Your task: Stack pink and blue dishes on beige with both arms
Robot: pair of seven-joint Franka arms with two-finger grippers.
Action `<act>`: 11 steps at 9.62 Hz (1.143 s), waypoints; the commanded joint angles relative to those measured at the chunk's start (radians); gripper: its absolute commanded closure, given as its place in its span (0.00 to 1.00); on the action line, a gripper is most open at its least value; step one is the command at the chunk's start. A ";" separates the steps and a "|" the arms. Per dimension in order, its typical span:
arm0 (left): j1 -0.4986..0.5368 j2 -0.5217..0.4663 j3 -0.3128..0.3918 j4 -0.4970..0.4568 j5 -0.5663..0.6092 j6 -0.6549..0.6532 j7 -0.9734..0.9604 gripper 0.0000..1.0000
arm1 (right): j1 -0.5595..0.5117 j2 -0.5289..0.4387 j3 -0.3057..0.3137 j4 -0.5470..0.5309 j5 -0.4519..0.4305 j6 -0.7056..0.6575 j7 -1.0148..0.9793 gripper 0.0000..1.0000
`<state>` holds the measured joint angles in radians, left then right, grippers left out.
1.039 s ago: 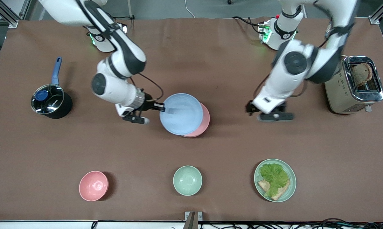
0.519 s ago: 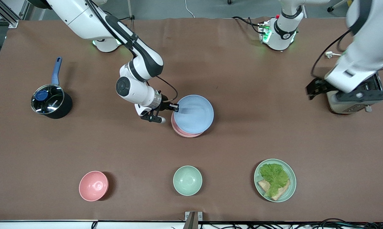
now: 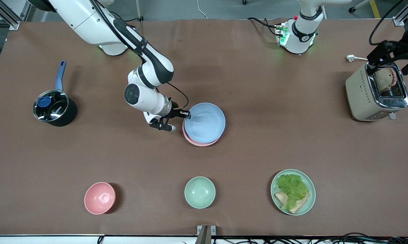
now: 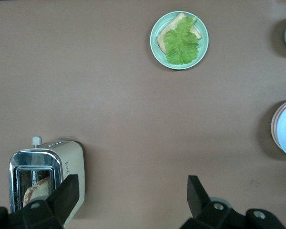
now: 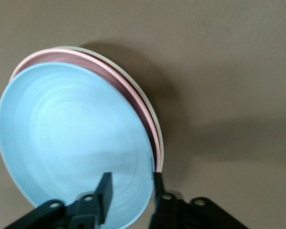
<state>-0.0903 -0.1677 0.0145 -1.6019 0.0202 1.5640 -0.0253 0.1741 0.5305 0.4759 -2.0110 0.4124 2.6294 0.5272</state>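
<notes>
The light blue plate [image 3: 205, 122] lies on the pale pink plate [image 3: 190, 140] near the table's middle. In the right wrist view the blue plate [image 5: 66, 143] sits slightly tilted over the pink rim [image 5: 86, 56]. Only a thin edge of the cream-beige plate [image 5: 158, 138] shows underneath; in the front view it is hidden. My right gripper [image 3: 187, 114] [image 5: 131, 188] is opening on the blue plate's rim at the side toward the right arm's end, one finger inside and one outside. My left gripper [image 3: 392, 60] [image 4: 132, 195] hangs open and empty, high over the toaster.
A toaster [image 3: 376, 91] with bread stands at the left arm's end. A lidded black pot [image 3: 53, 110] stands at the right arm's end. Nearest the front camera are a pink bowl [image 3: 99, 198], a mint bowl [image 3: 199, 192] and a mint plate with lettuce [image 3: 293, 192].
The right arm carried the blue plate over the pink one and lowered it onto the stack. The left arm swung away from the middle to above the toaster.
</notes>
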 commanded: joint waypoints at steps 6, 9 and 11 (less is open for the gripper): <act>0.031 0.096 -0.008 0.117 -0.031 -0.144 -0.008 0.00 | -0.208 -0.453 -0.116 0.137 -0.406 -0.600 0.008 0.00; 0.043 0.094 -0.033 0.105 -0.025 -0.136 -0.028 0.00 | -0.203 -0.542 -0.307 0.311 -0.442 -0.856 -0.088 0.00; 0.044 0.093 -0.036 0.092 -0.023 -0.134 -0.030 0.00 | -0.193 -0.583 -0.411 0.345 -0.442 -0.905 -0.226 0.00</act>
<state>-0.0606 -0.0729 -0.0077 -1.4703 -0.0016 1.4298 -0.0460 -0.0361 -0.0376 0.1046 -1.6810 -0.0090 1.7479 0.3509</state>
